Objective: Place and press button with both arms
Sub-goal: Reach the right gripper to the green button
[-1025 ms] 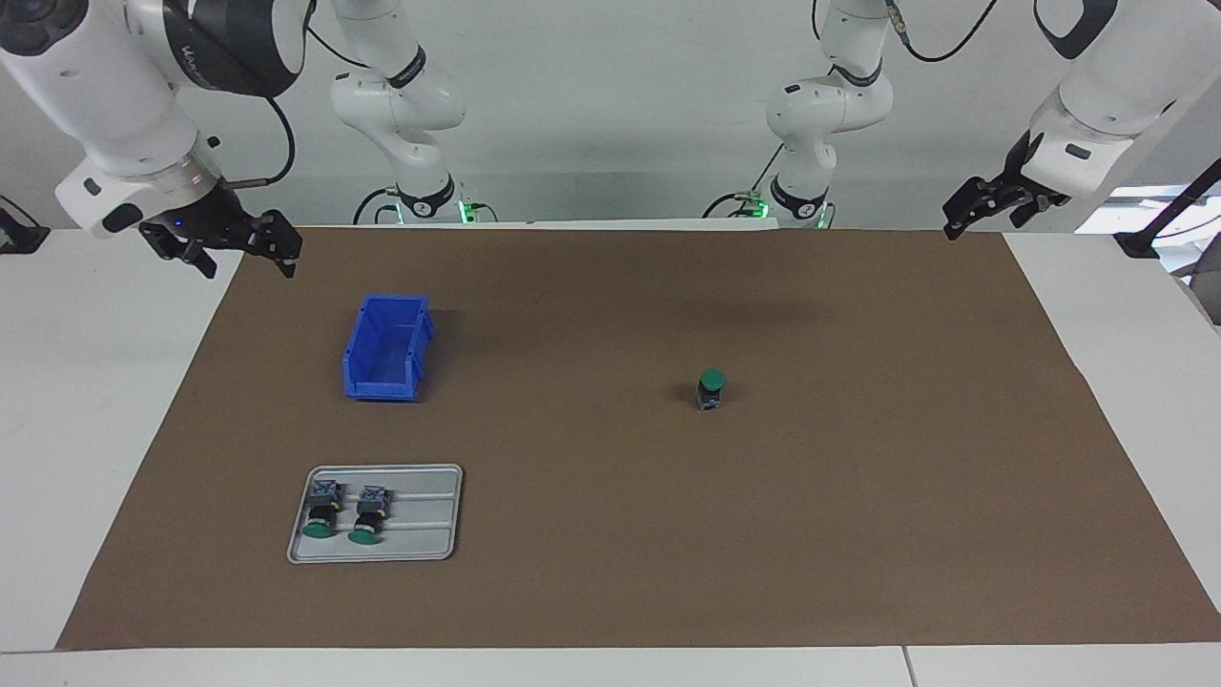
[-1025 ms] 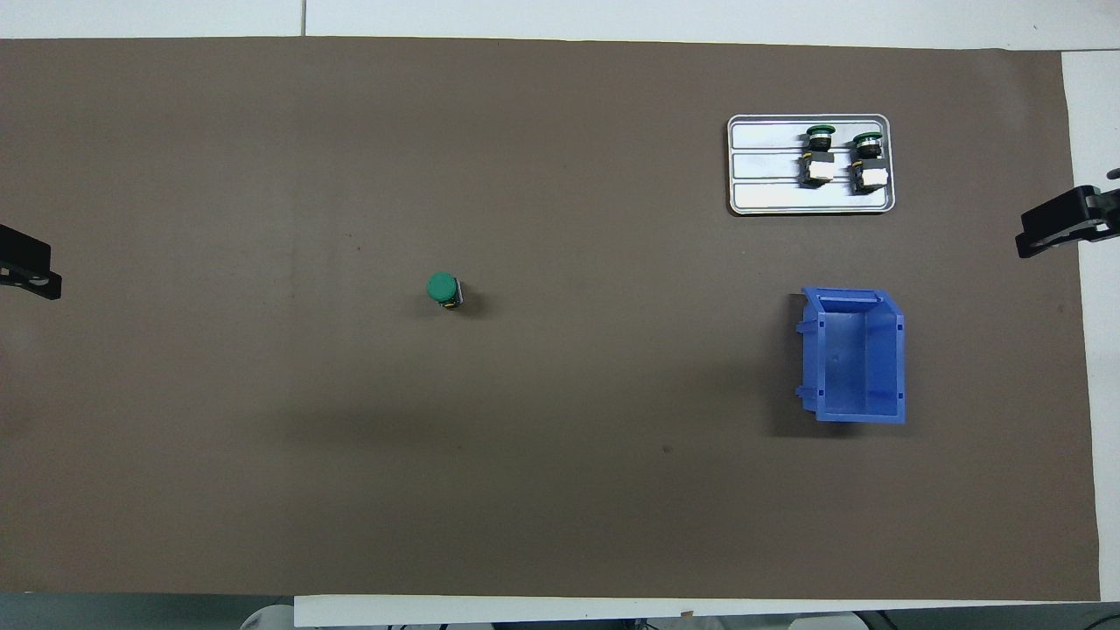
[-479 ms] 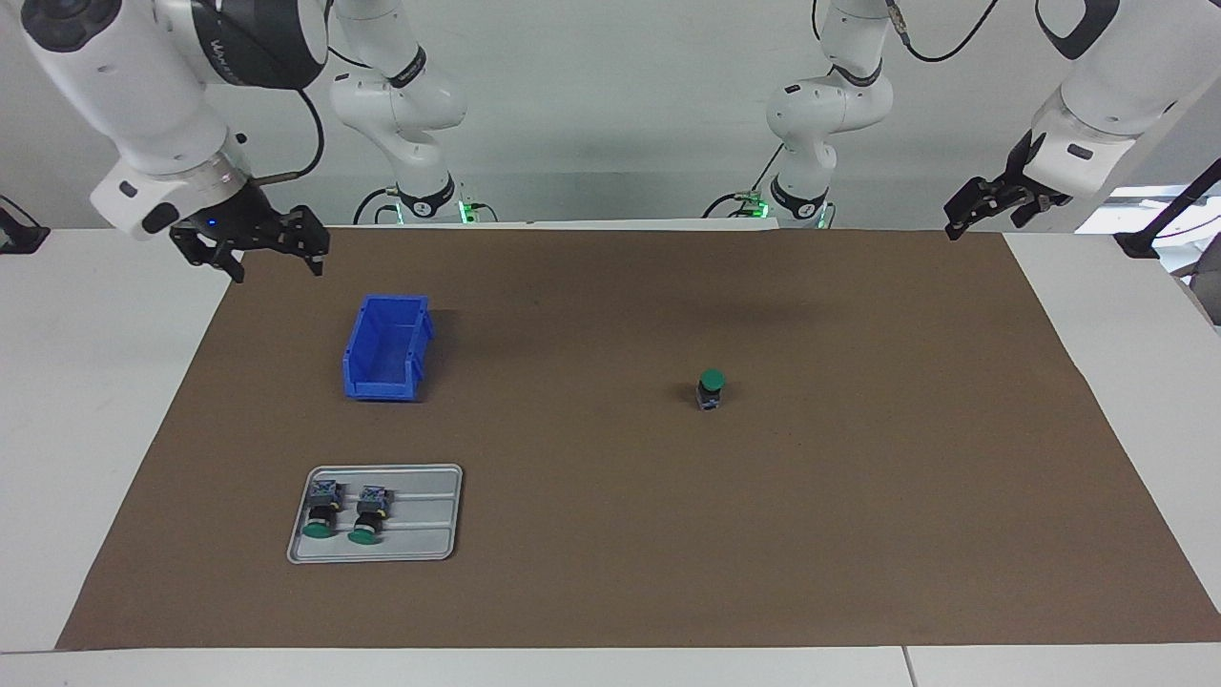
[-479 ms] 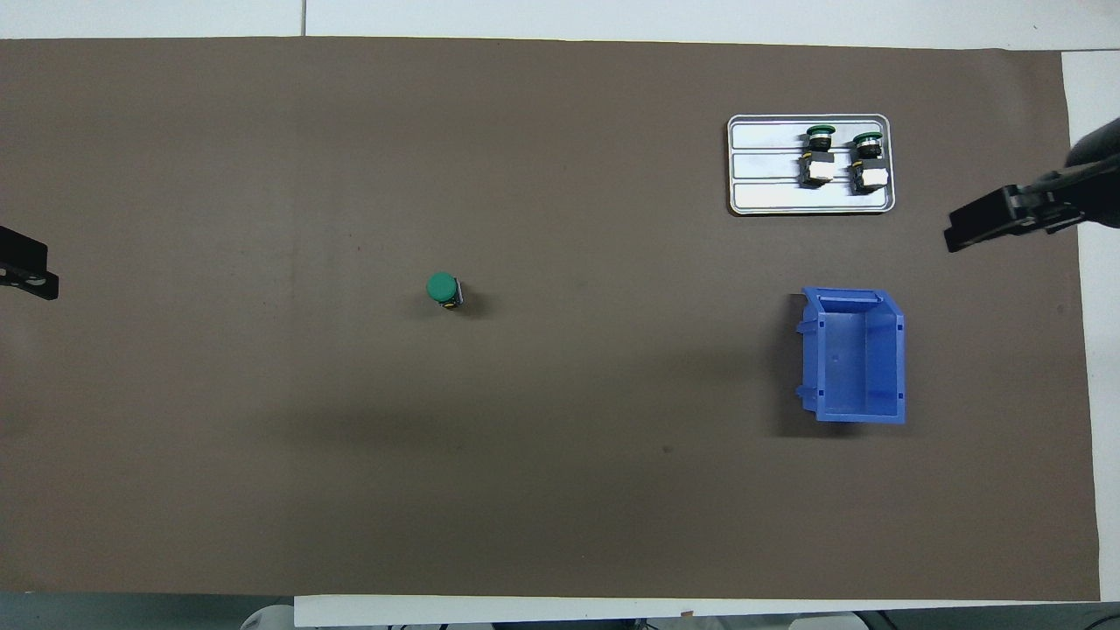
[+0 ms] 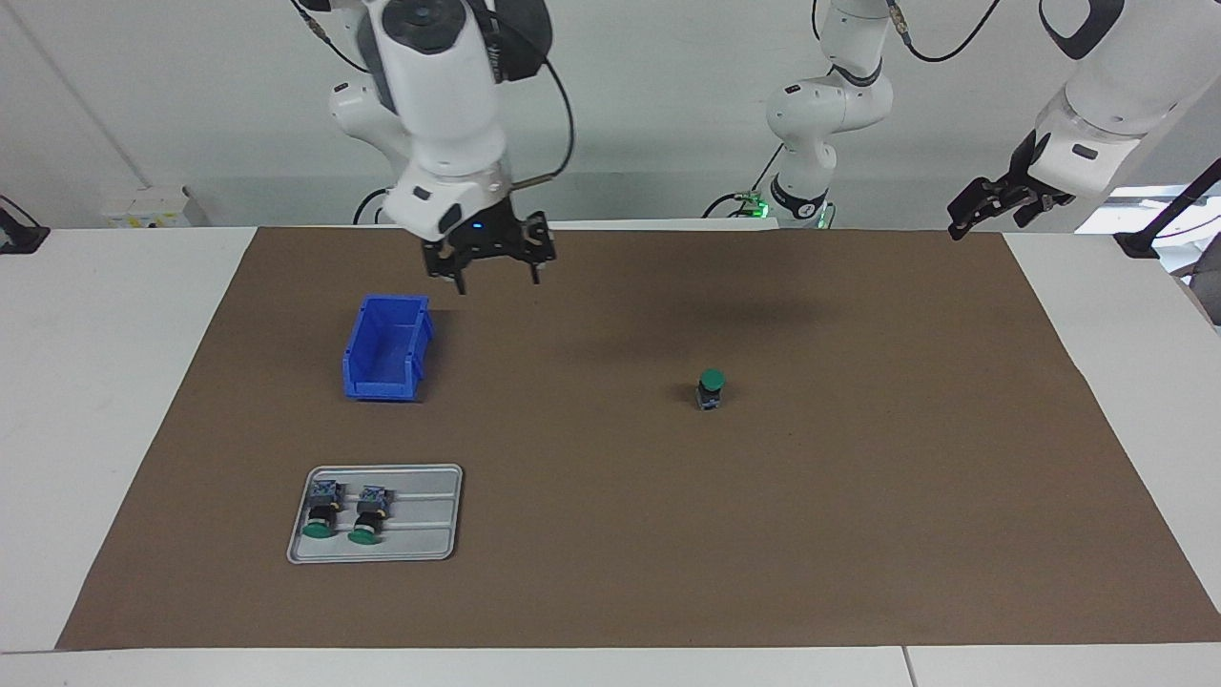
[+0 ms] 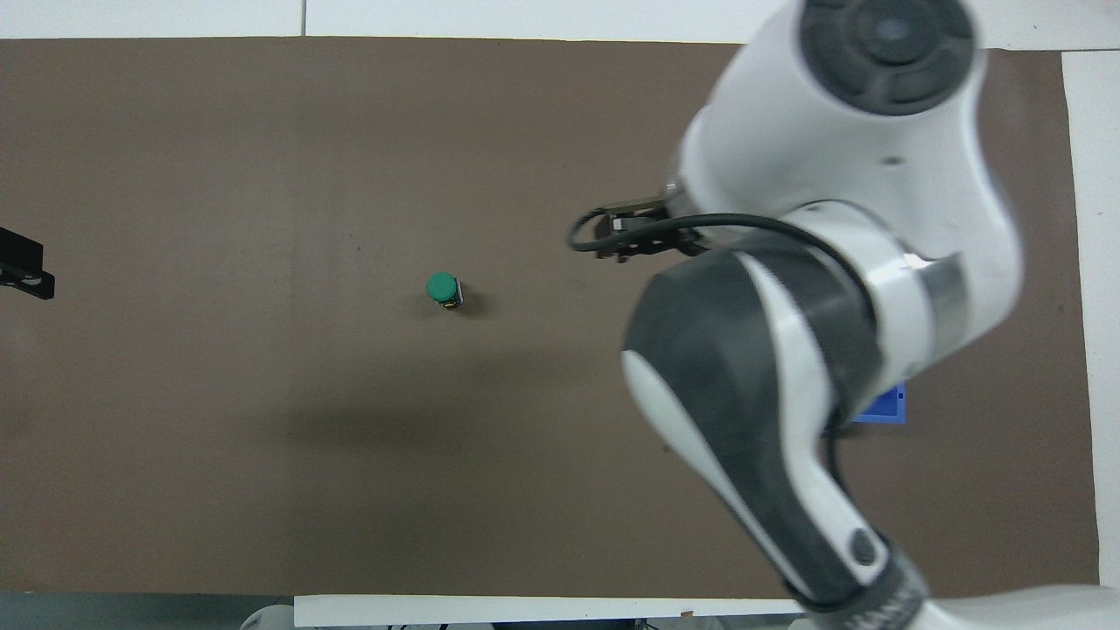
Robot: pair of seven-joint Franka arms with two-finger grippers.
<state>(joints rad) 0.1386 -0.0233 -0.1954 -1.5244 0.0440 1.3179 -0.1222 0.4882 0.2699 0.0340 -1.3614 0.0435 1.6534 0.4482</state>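
Note:
One button [image 5: 710,389] [image 6: 443,288] stands upright, green cap up, alone on the brown mat [image 5: 858,496] toward the left arm's end. Two more buttons [image 5: 322,510] [image 5: 367,513] lie on their sides in a grey tray [image 5: 424,536]. My right gripper [image 5: 498,279] hangs open and empty above the mat, beside the blue bin [image 5: 386,348] and well apart from the upright button. My left gripper [image 5: 975,215] [image 6: 22,273] waits open and empty over the middle of the mat's edge at the left arm's end.
The blue bin stands empty, nearer to the robots than the tray. In the overhead view the right arm [image 6: 822,289] covers the tray and nearly all of the bin. Two slim white arms [image 5: 820,105] stand at the robots' edge.
The right arm has swung in from the table's edge, passing the blue bin, and its gripper now hangs over the mat toward the middle. The left arm and the buttons have not moved.

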